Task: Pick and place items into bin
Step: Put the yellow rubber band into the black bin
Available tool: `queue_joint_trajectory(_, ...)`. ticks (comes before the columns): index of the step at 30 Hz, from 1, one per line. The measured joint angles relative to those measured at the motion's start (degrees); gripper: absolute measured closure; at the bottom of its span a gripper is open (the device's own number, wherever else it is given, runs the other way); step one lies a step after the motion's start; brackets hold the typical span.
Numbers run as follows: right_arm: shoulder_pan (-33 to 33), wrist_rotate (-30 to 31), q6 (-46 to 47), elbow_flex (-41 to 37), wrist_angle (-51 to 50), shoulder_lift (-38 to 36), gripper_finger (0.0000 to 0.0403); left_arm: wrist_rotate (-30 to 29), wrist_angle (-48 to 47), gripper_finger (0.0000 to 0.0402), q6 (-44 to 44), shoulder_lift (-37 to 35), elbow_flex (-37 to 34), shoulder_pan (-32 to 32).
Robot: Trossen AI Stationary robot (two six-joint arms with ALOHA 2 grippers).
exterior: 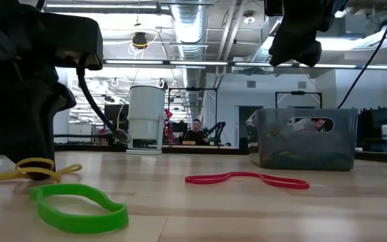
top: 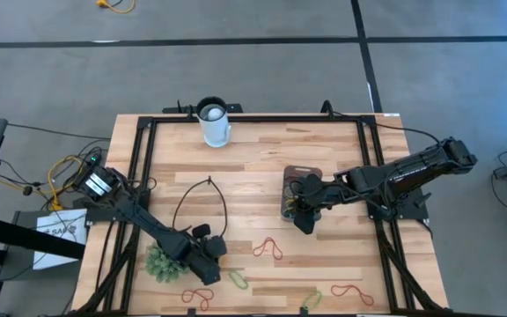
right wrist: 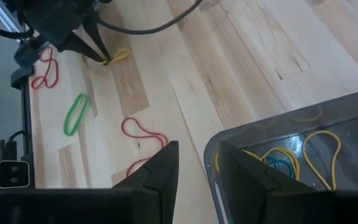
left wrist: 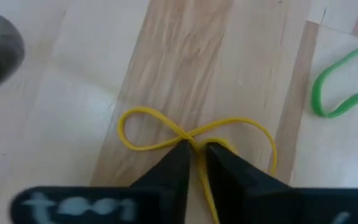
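My left gripper [left wrist: 197, 152] is down on the table near the front edge, shut on a yellow loop [left wrist: 148, 130] twisted into a figure eight; the same gripper [exterior: 35, 158] shows in the low view. My right gripper [right wrist: 194, 162] hangs open above the near rim of the clear grey bin [right wrist: 303, 149], which holds yellow and teal loops. A green loop [exterior: 79, 208] and a red loop [exterior: 247, 179] lie flat on the wood. More red loops [top: 199, 297] lie at the front edge. My left gripper pinches the yellow loop at its crossing point [left wrist: 196, 144], between its two fingertips. The fingers come steeply from above. The loop's two lobes [left wrist: 253, 134] lie flat on the table on either side of the fingers.
A green spiky ball [top: 161, 262] sits beside the left arm. A white cup [top: 214, 123] stands at the far edge. A black cable [top: 201, 202] loops over the middle of the table. Further loops [top: 352, 292] lie at the front right.
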Motion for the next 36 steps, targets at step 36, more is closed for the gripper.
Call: queue_joint_trajectory(36,31.2,9.6,18.2,-0.3,-24.3,0.0,0.0296,8.3,-12.4,0.0401,49.3,0.0,46.8,23.1)
